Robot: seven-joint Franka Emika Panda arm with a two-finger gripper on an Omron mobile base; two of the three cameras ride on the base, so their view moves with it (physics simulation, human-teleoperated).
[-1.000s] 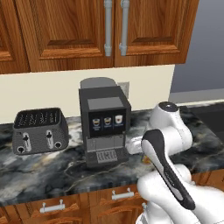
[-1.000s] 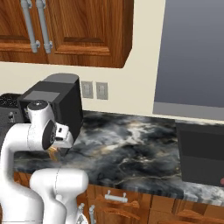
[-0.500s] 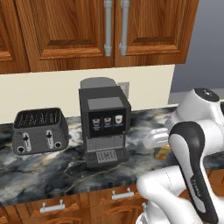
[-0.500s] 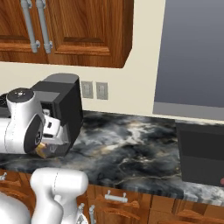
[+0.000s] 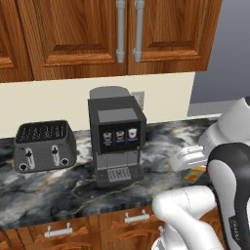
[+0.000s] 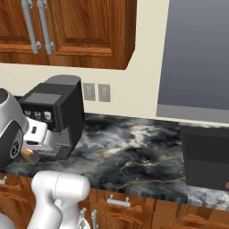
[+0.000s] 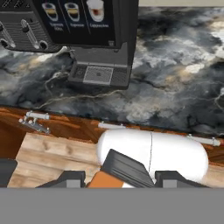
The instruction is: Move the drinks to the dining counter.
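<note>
Gripper (image 7: 120, 179) fingers (image 7: 70, 178) clamped on small orange-yellow drink carton (image 7: 107, 179), which sits btwn the dark tips w/ a dark flap across it. Beyond the fingers: black-and-grey marbled stone countertop (image 7: 175, 78) over brown wooden drawers w/ silver bar handles, black coffee machine (image 7: 94, 26) standing on it, dark toaster (image 5: 45, 145) beside that.

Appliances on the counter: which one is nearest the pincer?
The black coffee machine with three cup pictures on its front; the pincer, shut on the orange carton, is just right of it. The grey toaster stands on its far side.
</note>
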